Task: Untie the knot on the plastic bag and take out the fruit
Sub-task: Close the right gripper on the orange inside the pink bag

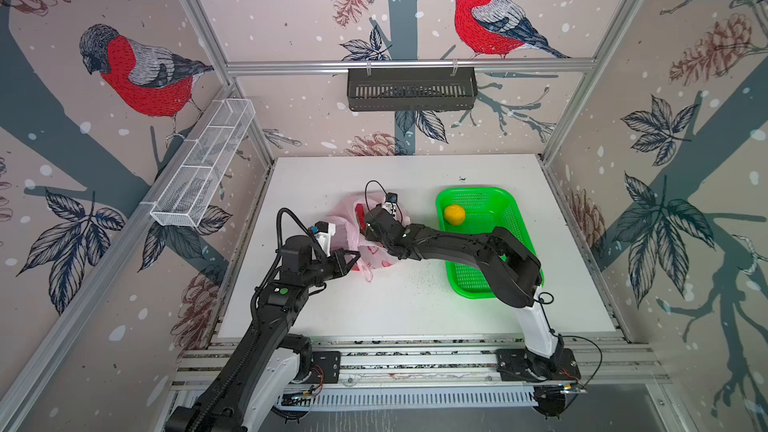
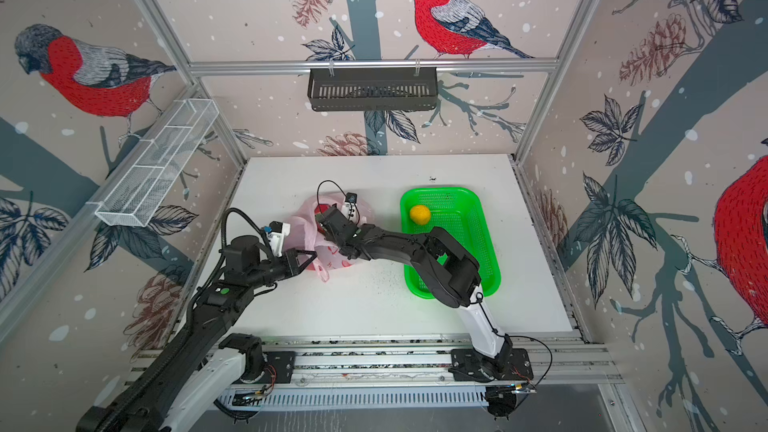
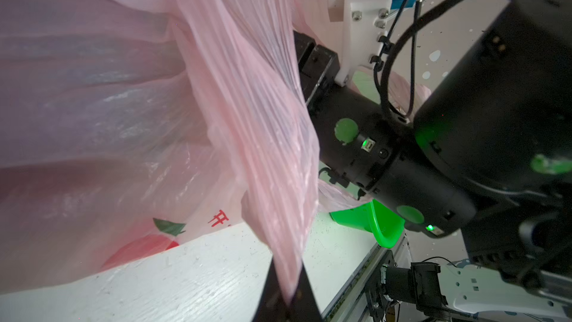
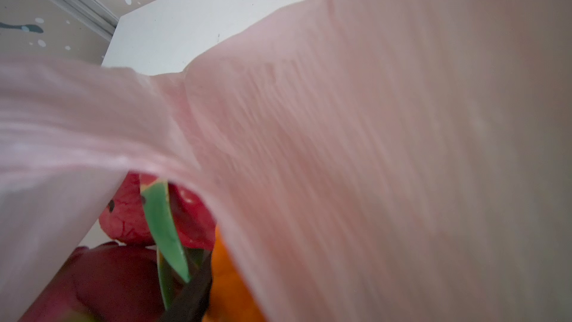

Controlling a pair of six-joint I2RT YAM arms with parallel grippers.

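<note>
A robotics lab cell is indicated — a white table (image 1: 395, 309) is enclosed by aluminium framing (image 1: 409, 65) and bird-print panels (image 1: 291, 14), and two robot arms (image 1: 266, 326) (image 1: 457, 243) are bolted along its front edge.

I see the pale pink, translucent plastic bag (image 1: 376, 257) slumped mid-counter (image 1: 415, 305), mouth open, red fruit prints on its side. Inside I make out a magenta dragon fruit (image 4: 123, 218) with green tips, an orange (image 4: 230, 277) and a dark red fruit (image 4: 108, 277). The yellow ball-shaped fruit (image 1: 454, 214) sits apart, in the green basket (image 1: 494, 209).
</note>
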